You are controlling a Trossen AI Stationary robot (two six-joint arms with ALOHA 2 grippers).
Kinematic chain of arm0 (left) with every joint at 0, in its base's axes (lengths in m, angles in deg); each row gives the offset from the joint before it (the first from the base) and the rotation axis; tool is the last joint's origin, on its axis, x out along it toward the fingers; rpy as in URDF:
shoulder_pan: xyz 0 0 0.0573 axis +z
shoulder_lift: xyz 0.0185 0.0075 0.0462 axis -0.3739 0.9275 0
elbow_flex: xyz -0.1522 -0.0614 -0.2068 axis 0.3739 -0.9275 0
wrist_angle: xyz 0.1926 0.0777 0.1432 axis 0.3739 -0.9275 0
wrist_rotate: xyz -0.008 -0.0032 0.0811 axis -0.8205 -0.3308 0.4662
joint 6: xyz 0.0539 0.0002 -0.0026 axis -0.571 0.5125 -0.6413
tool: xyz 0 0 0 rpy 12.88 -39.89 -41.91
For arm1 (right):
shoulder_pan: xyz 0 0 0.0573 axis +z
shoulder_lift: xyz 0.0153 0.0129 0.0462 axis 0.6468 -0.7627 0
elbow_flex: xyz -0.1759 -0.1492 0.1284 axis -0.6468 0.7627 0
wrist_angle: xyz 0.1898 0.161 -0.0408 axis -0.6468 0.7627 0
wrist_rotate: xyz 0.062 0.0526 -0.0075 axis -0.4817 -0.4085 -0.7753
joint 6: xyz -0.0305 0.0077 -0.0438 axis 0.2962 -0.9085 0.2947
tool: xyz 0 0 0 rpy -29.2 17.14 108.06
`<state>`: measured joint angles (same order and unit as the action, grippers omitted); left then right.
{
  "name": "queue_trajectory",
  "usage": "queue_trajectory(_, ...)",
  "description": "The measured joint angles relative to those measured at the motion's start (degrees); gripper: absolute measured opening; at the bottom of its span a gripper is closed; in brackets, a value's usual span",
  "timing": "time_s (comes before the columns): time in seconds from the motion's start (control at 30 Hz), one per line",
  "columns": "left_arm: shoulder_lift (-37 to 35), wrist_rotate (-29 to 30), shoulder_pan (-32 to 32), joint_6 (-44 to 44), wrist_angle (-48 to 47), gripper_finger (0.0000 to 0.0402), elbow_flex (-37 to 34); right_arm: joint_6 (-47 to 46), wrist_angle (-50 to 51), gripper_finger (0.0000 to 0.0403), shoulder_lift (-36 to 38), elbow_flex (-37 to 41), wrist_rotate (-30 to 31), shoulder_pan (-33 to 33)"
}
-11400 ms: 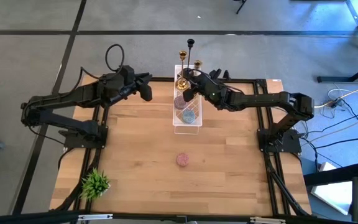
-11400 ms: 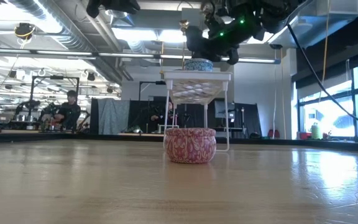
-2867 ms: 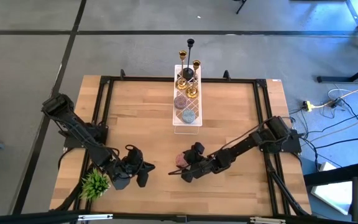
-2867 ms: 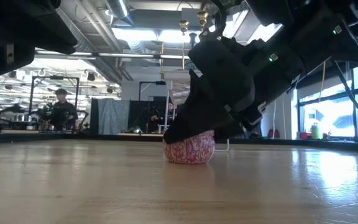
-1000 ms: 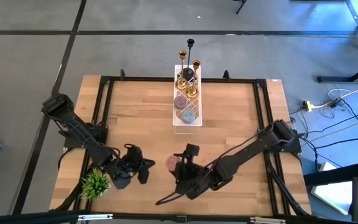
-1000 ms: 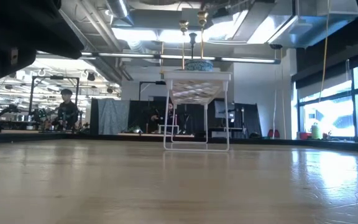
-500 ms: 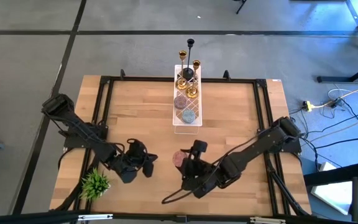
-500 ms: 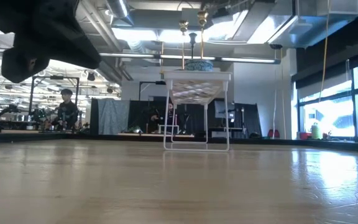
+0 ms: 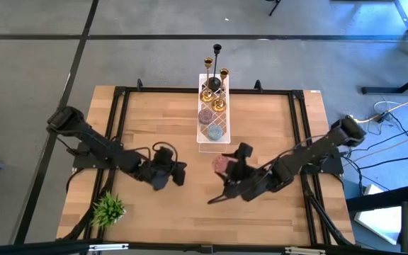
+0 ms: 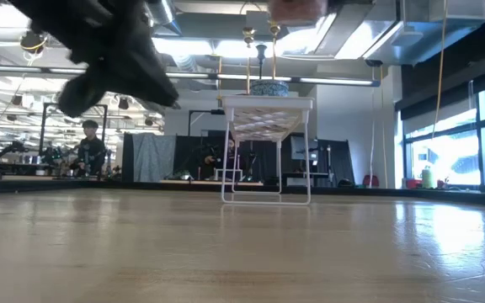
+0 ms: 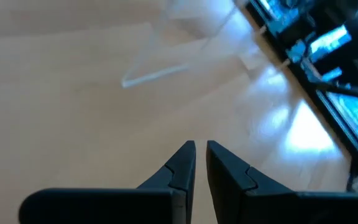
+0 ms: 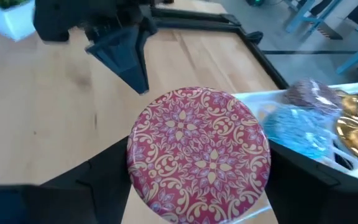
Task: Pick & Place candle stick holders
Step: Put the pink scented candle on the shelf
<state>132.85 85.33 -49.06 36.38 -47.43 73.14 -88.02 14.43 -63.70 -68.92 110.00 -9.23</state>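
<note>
The candle stick holders stand by their round bases on the far end of a white rack: a black one and gold ones, seen from the side in the low view as thin stems. My right gripper hovers just near of the rack, shut on a red patterned round tin. Left of it, over the table's middle, my left gripper is shut with nothing in it. My right gripper pinches the red tin by its round side wall, one finger on each opposite side. The fingers come at it slanting from the table's near right side. The tin sits lid up, about level, lifted clear of the table.
On the rack, near of the holders, lie a purple tin and a blue tin. A small green plant stands at the table's near left corner. A black frame runs round the table. People show in the room beyond.
My right gripper has carried the red tin toward the far edge and to the right, closing on the rack's near end, still clear of the table. My left gripper, still shut, has moved the same way, away from the plant.
</note>
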Motion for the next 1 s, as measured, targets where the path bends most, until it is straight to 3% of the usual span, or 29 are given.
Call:
queue_trajectory(0.37,-0.35,-2.39,12.27,-5.36,9.28,0.0033,0.02,7.10,3.09,0.0295,16.53,12.22,0.39,-4.85)
queue_trajectory(0.6,-0.35,0.22,16.10,-5.83,12.62,0.0033,0.02,14.76,-5.40,0.0295,26.33,23.29,-4.48,-9.44)
queue_trajectory(0.73,-1.74,2.13,16.51,-7.02,12.22,0.0033,0.00,18.53,-10.00,0.0295,29.39,27.49,-8.70,-13.24)
queue_trajectory(1.0,-7.12,7.77,20.18,-6.98,2.73,0.0033,0.04,26.12,-15.97,0.0295,31.28,30.05,-16.44,-21.96)
